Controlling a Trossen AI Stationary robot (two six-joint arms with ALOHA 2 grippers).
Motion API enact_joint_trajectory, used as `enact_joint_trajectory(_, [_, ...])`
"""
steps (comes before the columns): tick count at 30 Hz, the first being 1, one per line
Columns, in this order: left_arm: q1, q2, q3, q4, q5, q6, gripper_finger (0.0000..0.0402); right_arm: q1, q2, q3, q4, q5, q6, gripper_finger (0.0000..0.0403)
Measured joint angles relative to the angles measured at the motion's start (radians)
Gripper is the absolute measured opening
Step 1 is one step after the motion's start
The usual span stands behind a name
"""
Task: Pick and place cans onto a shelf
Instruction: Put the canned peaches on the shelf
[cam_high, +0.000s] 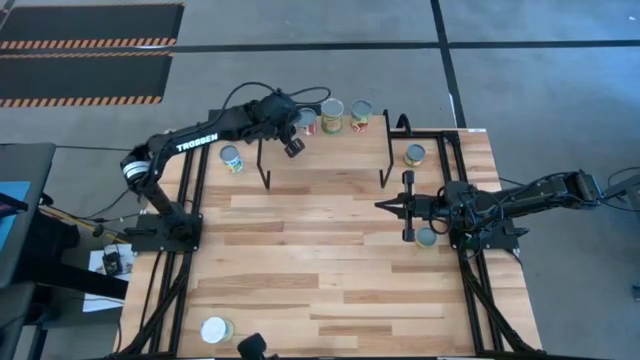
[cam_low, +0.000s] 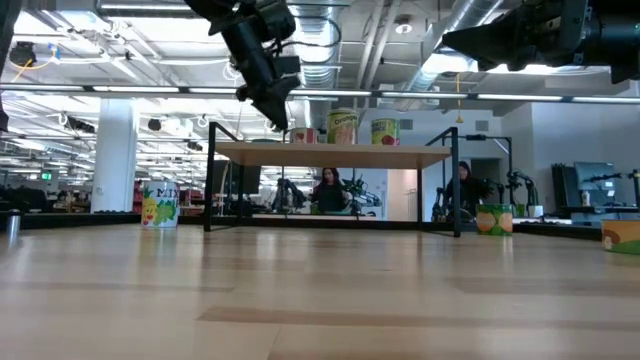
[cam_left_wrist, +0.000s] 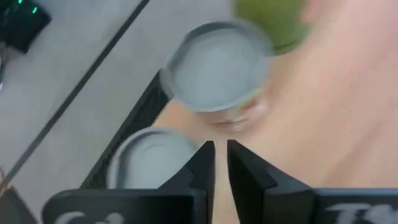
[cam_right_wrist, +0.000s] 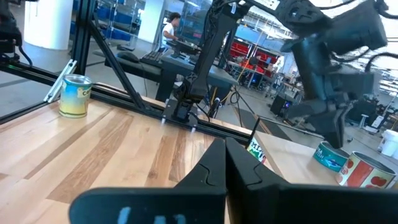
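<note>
The shelf (cam_high: 330, 165) stands at the table's far side; in the low view its board (cam_low: 330, 155) sits on thin black legs. Four cans stand on its far edge: a red one (cam_high: 308, 122), a green and yellow one (cam_high: 332, 115) and two others. They also show in the low view (cam_low: 342, 126). My left gripper (cam_high: 292, 147) hangs shut and empty just above the board, beside the red can (cam_low: 305, 135). Two silvery can tops (cam_left_wrist: 217, 65) show past its fingers. My right gripper (cam_high: 381, 205) is shut and empty, above the table right of centre.
Loose cans stand on the table: one left of the shelf (cam_high: 232, 159), one right of it (cam_high: 414, 154), one by my right arm (cam_high: 427, 236) and one at the near left edge (cam_high: 216, 329). Black frame rails run along both table sides. People sit beyond the table (cam_low: 327, 190).
</note>
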Motion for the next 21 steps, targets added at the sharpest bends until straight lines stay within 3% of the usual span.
enact_joint_trajectory(6, [-0.099, -0.109, -0.138, 0.208, 0.007, 0.009, 0.0003, 0.001, -0.008, 0.0, -0.009, 0.0, -0.016, 0.0008])
enact_joint_trajectory(14, [-0.278, -0.3, -0.469, 0.595, 0.049, 0.005, 0.0006, 0.001, -0.039, 0.001, -0.077, 0.01, 0.001, 0.0008])
enact_joint_trajectory(18, [-0.354, -0.383, -0.659, 0.858, 0.135, 0.008, 0.0006, 0.0, -0.049, 0.064, -0.252, 0.119, 0.071, 0.0008])
enact_joint_trajectory(21, [-0.401, -0.435, -0.783, 0.994, 0.176, 0.015, 0.0006, 0.01, -0.042, 0.109, -0.354, 0.136, 0.121, 0.0008])
